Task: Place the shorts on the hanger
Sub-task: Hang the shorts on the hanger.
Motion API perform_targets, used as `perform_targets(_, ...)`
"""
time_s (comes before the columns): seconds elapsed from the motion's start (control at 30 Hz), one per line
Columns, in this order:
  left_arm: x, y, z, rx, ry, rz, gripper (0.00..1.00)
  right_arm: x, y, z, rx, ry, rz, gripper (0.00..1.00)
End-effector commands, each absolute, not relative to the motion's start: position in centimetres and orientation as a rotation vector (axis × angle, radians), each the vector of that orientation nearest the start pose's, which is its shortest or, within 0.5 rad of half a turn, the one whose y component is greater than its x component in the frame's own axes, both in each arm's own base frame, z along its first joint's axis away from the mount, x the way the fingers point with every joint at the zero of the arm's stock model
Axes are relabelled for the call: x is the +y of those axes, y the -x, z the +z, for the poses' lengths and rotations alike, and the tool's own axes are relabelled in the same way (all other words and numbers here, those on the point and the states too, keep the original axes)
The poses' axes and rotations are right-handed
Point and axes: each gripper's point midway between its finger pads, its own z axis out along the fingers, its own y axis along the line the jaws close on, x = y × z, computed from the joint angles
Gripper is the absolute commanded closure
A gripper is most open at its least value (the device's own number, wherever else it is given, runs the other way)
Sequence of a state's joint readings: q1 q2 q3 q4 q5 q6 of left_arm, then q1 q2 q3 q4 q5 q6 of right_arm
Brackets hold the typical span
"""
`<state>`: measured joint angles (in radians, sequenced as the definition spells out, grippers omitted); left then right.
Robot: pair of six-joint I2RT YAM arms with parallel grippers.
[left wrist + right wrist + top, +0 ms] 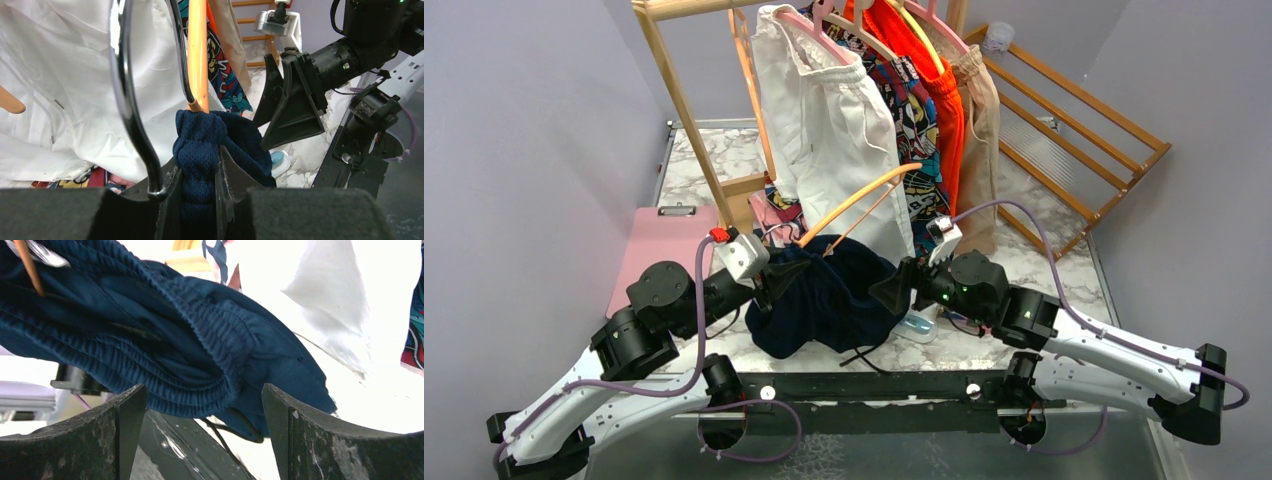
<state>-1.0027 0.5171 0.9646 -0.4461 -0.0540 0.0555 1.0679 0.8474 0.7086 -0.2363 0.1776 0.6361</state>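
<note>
Navy ribbed shorts (235, 137) — soft folds in left gripper (198, 169)

Marbled white table (724, 155). Bears a pink board (659, 255) at left, a wooden clothes rack (742, 190) behind, a slatted frame (1074, 130) at right, shorts (814, 315) slumped in front beside a small pale-blue object (921, 328).

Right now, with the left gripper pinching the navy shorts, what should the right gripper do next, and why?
Probably close the right gripper on the shorts. Its jaws stand open with the elastic waistband just ahead of them, while the left gripper is shut on another fold beside the hanger.
</note>
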Motion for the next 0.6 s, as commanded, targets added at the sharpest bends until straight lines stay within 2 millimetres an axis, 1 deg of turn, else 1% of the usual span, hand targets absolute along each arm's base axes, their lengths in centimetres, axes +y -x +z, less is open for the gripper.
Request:
perform_targets(0.0, -18.5, -13.6, 40.2, 1.3, -0.677, -0.732, 1.0, 28.2, -17.2, 23.3, 1.949, 0.212, 0.982, 0.17)
perform_targets(0.13, -18.4, -13.5, 40.3, 1.297, -0.675, -0.738, 1.0, 28.2, -17.8, 21.9, 2.012, 0.162, 0.922, 0.32)
perform_targets(0.17, -18.4, -13.5, 40.3, 1.298, -0.675, -0.739, 1.0, 28.2, -17.9, 21.6, 2.026, 0.154, 0.916, 0.34)
perform_targets(0.23, -18.4, -13.4, 40.4, 1.296, -0.677, -0.744, 1.0, 28.3, -17.8, 21.2, 2.049, 0.145, 0.917, 0.34)
perform_targets(0.33, -18.4, -13.3, 40.4, 1.296, -0.679, -0.747, 1.0, 28.6, -17.3, 21.7, 2.016, 0.168, 0.968, 0.26)
perform_targets(0.43, -18.5, -13.3, 40.2, 1.299, -0.682, -0.749, 1.0, 28.9, -17.0, 23.4, 1.931, 0.196, 1.035, 0.18)
perform_targets(0.57, -18.6, -13.1, 40.2, 1.299, -0.688, -0.765, 1.0, 28.6, -16.8, 25.1, 1.863, 0.202, 1.077, 0.11)
